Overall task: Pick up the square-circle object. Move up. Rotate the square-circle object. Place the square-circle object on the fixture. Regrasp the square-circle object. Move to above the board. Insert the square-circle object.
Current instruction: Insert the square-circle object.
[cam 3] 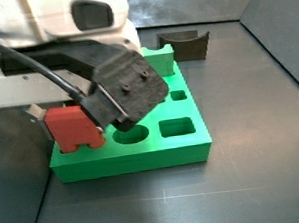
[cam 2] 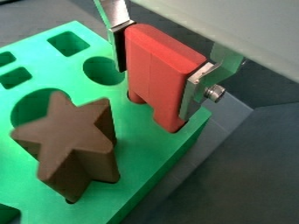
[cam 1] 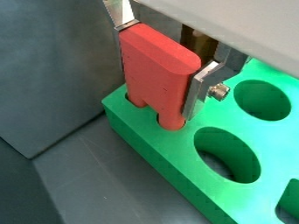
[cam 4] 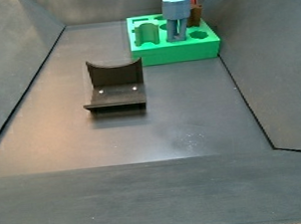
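In a wrist view, the gripper (cam 1: 163,61) has its 2 flat silver fingers (cam 1: 212,80) clamped on the square-circle object (cam 1: 156,70), a bright red plastic peg with a blocky square body and 2 separate legs at its lower end. The legs sit at the near corner of the board (cam 1: 163,157), a thick bright green slab with round holes. The peg is held upright so its legs point down at the board.

In a wrist view, the same clamped hold shows on the square-circle object (cam 2: 158,72). A brown star-shaped peg (cam 2: 70,144) stands in the board (cam 2: 163,171) just beside it. Whether the red legs have entered a hole cannot be told.

In a side view, the red peg (cam 3: 72,127) hangs at the board's (cam 3: 170,152) corner; the fixture (cam 3: 185,44), a small dark block with a U-shaped notch, stands behind the board.

In a side view, the fixture (cam 4: 113,86) lies well apart from the board (cam 4: 174,47), empty. A tall blue peg (cam 4: 179,15) stands in the board. Judgement: insertion is under way.
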You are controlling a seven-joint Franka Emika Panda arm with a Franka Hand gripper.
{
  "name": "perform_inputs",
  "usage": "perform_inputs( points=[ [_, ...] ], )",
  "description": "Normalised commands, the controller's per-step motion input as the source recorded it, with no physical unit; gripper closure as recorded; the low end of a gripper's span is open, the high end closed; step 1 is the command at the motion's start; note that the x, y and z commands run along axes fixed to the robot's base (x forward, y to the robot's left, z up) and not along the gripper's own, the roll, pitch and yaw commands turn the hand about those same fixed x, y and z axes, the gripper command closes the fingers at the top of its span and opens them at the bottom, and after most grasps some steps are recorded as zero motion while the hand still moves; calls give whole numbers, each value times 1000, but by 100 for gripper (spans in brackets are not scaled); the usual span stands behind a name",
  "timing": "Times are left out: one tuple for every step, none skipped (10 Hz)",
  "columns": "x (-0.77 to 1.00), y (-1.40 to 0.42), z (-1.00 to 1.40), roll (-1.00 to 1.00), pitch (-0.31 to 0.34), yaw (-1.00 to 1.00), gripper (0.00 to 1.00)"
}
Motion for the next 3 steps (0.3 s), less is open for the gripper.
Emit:
perform_inputs(
  points=[
    [74, -51, -714, -73, -267, 0, 100],
    [23, -11, -640, -106, -277, 0, 100],
    [60, 0, -86, 0, 0, 0, 100]
  ],
)
